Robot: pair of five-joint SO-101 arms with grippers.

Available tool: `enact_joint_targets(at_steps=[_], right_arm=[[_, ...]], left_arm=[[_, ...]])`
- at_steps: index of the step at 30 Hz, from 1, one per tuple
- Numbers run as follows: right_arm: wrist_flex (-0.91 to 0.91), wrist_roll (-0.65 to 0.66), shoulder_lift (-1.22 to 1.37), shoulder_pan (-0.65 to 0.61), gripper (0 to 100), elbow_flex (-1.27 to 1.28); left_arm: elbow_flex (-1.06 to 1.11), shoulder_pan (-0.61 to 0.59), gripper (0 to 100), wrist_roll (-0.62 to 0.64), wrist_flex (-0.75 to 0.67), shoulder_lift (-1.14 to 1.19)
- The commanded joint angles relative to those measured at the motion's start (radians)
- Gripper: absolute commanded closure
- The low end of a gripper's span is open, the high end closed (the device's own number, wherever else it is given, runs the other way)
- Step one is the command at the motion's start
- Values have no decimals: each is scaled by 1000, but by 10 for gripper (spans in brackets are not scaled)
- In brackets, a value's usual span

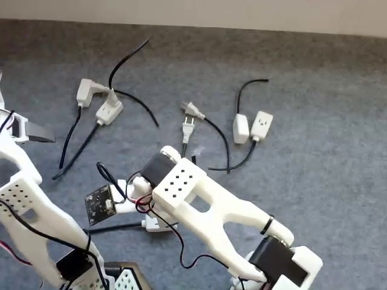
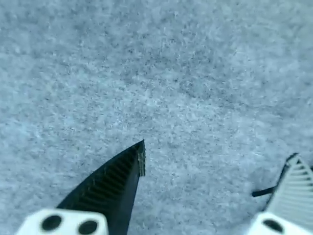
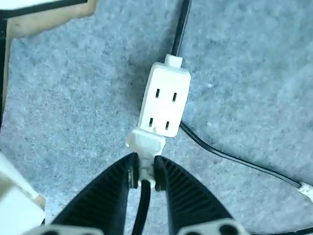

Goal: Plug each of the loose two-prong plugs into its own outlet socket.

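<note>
Grey short-pile carpet [image 1: 314,121] covers the whole work surface.

In the high view, the right arm [image 1: 205,199] reaches over the near centre, its body covering what it works on. The left arm [image 1: 24,193] stands at the left edge. At far centre two loose plugs [image 1: 188,124] lie with bare metal prongs. To their right a white socket [image 1: 261,124] rests just beside another white socket lying on its side.

In the left wrist view, the left gripper [image 2: 217,161] hangs over bare carpet with its jaws wide apart, holding nothing. One finger is dark and ribbed, the other pale.

In the right wrist view, the right gripper [image 3: 145,164] is clamped on the neck of a white plug [image 3: 145,143]. The plug's flat head touches the end of a white block [image 3: 165,100] that faces the gripper. Whether the prongs are seated is hidden.

The step looks like pressing the plug home. The push should run straight down into the block's slots, with the plug held square. The block is smooth, hard plastic with rounded corners and two slot pairs on its upper face. It is probably light enough to slide on the nap, so the free left gripper could brace its other end, where a thin black cord [image 3: 181,24] leaves. The pliant cord would likely offer little resistance.
</note>
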Motion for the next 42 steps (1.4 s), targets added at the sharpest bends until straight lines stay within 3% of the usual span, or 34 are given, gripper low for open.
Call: enact_joint_targets(at_steps=[1,42], right_arm=[[-15,8,-5,-8,991,-5],[-25,61,1,42,991,1]], left_arm=[[-42,-2,586,-8,2,-13],[-42,1,586,-8,2,-10]])
